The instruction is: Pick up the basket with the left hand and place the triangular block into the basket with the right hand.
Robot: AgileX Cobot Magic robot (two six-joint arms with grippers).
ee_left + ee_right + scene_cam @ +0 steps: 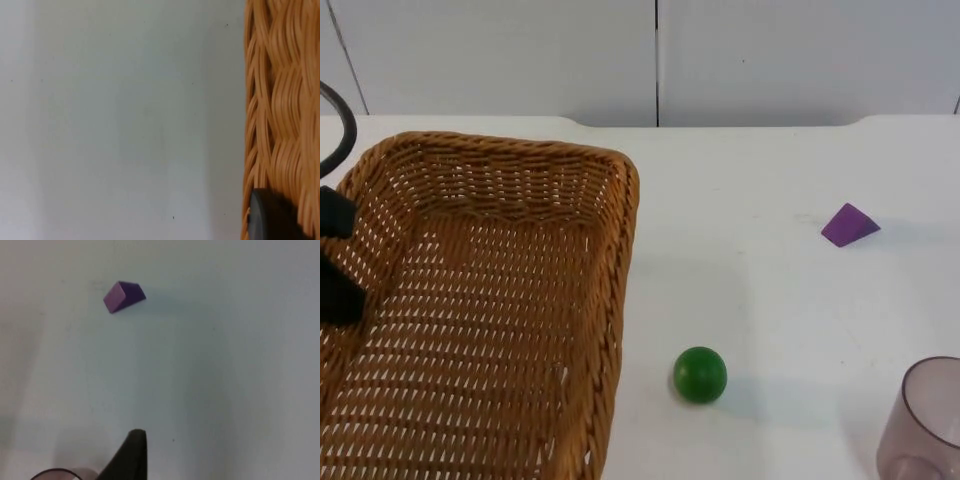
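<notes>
While our left hand (pixel 338 265) sits at the basket (pixel 490 300)'s nine o'clock rim, its black fingers straddling the wicker wall, we cannot tell how firmly it grips. Our right hand (pixel 131 452) hovers above the table (pixel 760 200); how far it is open is unclear. The purple triangular block (pixel 849 224) lies at three o'clock, well apart from the basket. A loose hold could tip the basket (the green ball (pixel 700 375) and cup (pixel 925 420) stand near).

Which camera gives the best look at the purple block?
The right wrist view: the purple block lies alone on the white table, with its slanted faces plain to see. The top view shows it too, smaller, right of the basket. The left wrist view shows basket weave and table.
</notes>
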